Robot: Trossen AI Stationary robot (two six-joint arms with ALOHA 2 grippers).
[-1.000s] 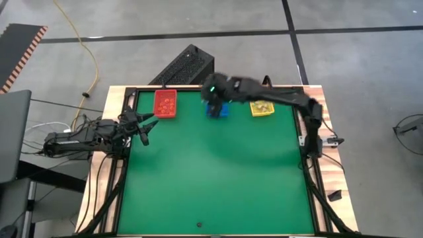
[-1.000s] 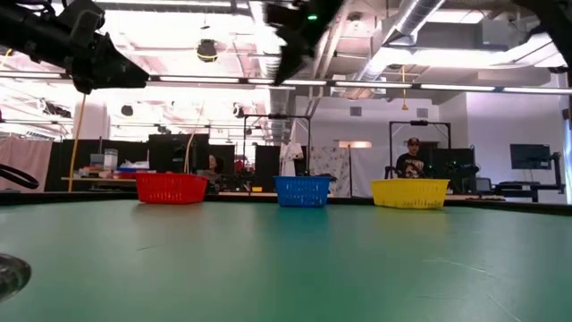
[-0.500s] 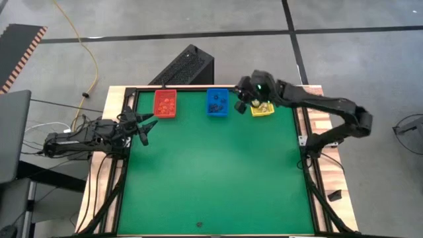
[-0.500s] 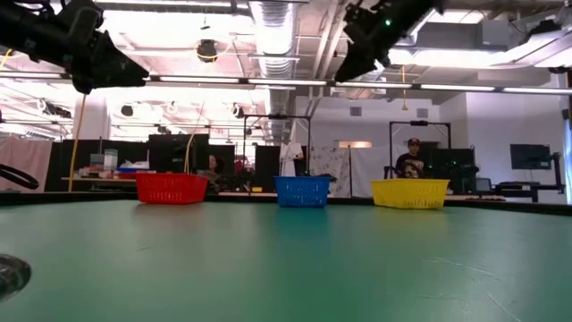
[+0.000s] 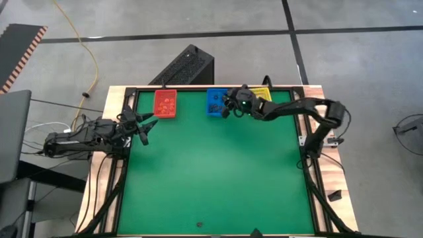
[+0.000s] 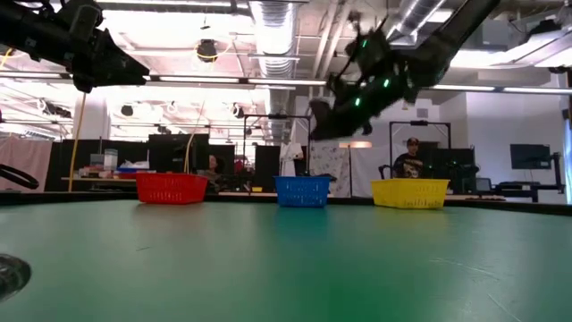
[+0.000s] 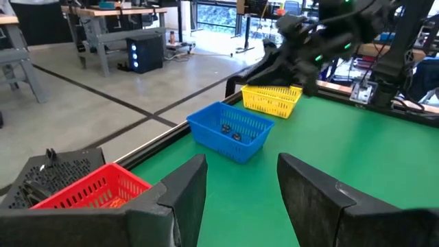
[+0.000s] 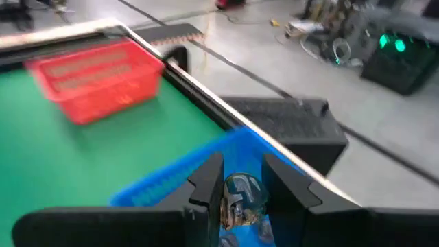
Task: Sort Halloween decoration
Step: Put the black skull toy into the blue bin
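Right gripper [image 5: 227, 108] hovers above the blue rectangular plastic bin [image 5: 215, 103], fingers [image 8: 206, 180] clamped on a small dark-and-cream Halloween trinket [image 8: 239, 197]. Left gripper [image 5: 147, 126], jaws spread and empty, waits near the red rectangular plastic bin [image 5: 165, 104].

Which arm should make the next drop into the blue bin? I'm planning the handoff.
The right. Its gripper hangs by the blue bin, fingers closed on a trinket. The left gripper waits open at the table's left edge, near the red bin.
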